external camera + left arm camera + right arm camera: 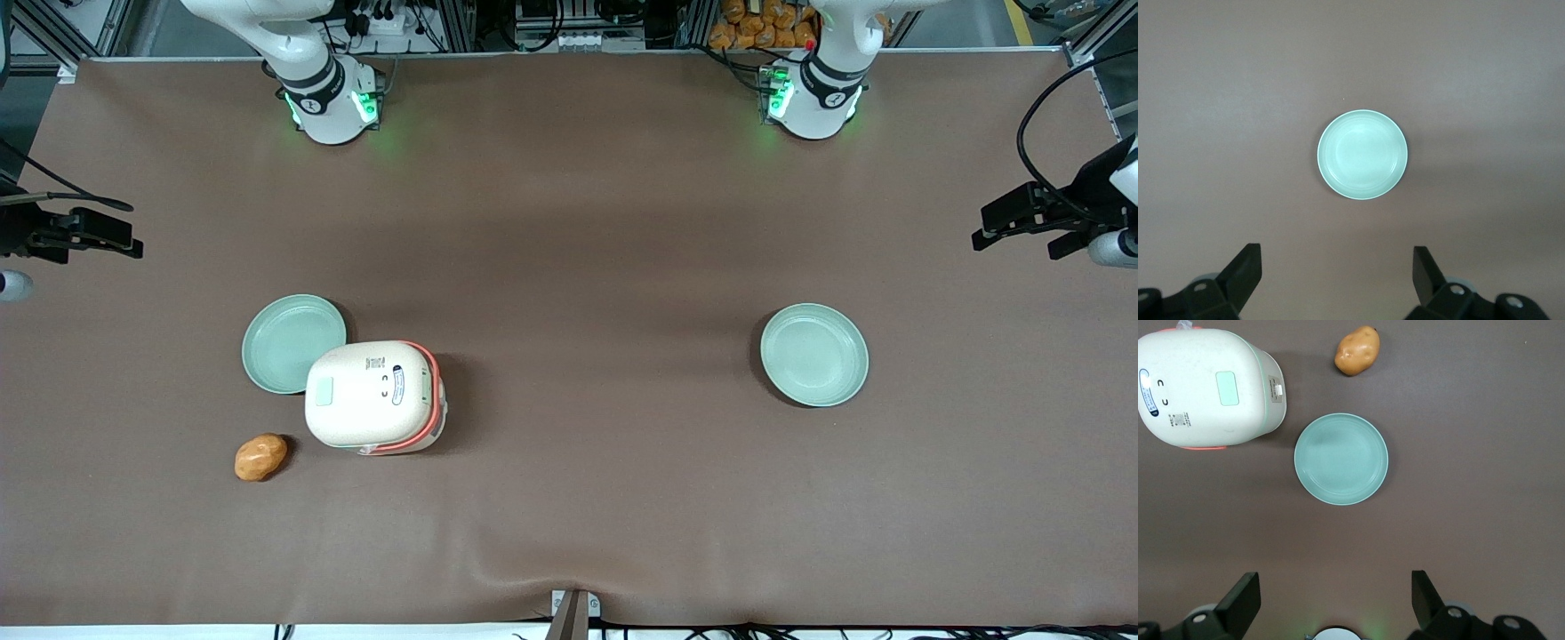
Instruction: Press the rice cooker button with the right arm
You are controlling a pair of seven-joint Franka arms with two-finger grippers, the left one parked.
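Observation:
The rice cooker (373,396) is cream-white with a coral-red band and stands with its lid shut toward the working arm's end of the table. It also shows in the right wrist view (1205,387), with a pale green square patch (1228,388) on the lid. My right gripper (1335,583) is open and empty. It hangs high over bare table, between the arm's base and the pale green plate beside the cooker, well apart from the cooker. In the front view it shows as a black shape (120,228) at the picture's edge.
A pale green plate (284,342) lies just clear of the cooker's farther side and shows in the right wrist view (1341,459). A potato (260,456) lies beside the cooker, nearer the front camera. A second green plate (813,354) lies toward the parked arm's end.

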